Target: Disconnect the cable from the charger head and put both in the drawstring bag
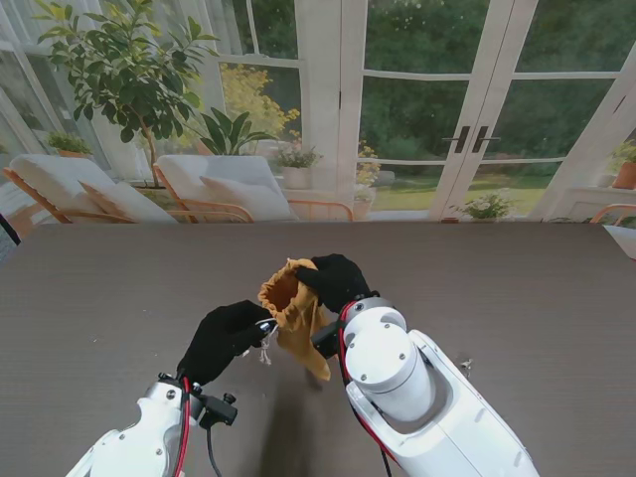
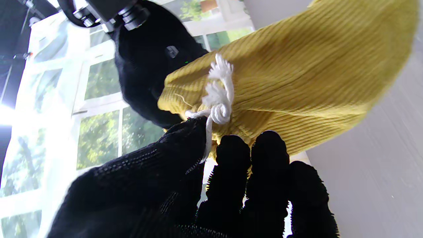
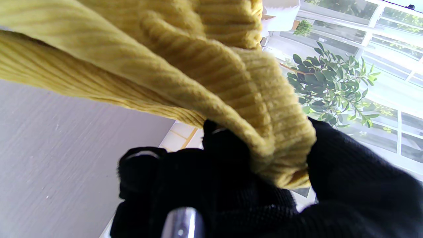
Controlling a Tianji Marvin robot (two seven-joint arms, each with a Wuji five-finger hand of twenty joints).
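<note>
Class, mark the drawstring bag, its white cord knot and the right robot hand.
drawstring bag (image 1: pixel 298 316): stand view, ribbed side below the mouth.
white cord knot (image 2: pixel 220 112): left wrist view, the knot's loop.
right robot hand (image 1: pixel 334 279): stand view, back of the glove.

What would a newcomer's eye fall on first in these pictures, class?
The mustard-yellow drawstring bag, held up off the table's middle with its mouth open. The right hand grips its rim; the left hand pinches the white knotted drawstring beside it.
</note>
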